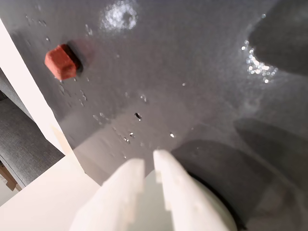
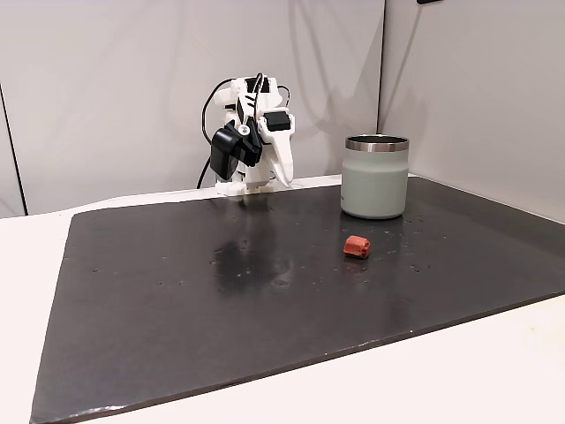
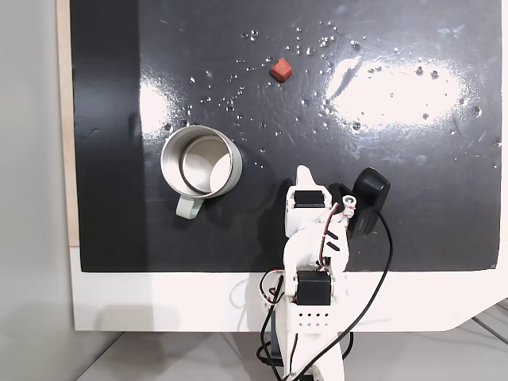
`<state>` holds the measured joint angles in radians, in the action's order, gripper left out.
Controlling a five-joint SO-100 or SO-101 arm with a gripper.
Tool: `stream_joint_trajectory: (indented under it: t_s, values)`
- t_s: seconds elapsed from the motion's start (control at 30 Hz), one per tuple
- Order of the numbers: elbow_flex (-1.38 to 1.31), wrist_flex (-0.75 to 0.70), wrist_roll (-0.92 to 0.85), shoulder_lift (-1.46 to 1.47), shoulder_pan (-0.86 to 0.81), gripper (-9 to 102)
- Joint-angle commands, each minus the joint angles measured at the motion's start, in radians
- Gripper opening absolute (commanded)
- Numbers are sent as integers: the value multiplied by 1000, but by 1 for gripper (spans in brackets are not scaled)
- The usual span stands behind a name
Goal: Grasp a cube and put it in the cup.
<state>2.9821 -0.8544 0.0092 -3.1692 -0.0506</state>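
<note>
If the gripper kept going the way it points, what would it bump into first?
Probably the dark mat. The gripper points down at a bare patch; the cube lies off to the left in the wrist view.

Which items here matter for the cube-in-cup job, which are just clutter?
Job:
- cube, lying on the mat
- cup, upright, empty in the top-down fixed view
- gripper, shut, holding nothing

Not part of it:
- black mat
- small specks scattered on the mat

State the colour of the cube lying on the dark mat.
Reddish-brown, close to brick red. The cube shows best in the wrist view.
</note>
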Motion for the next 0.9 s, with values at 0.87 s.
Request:
stream_joint_trajectory:
  t_s: [0.87]
  values:
    - [-126, -28, -84, -9, 0, 0]
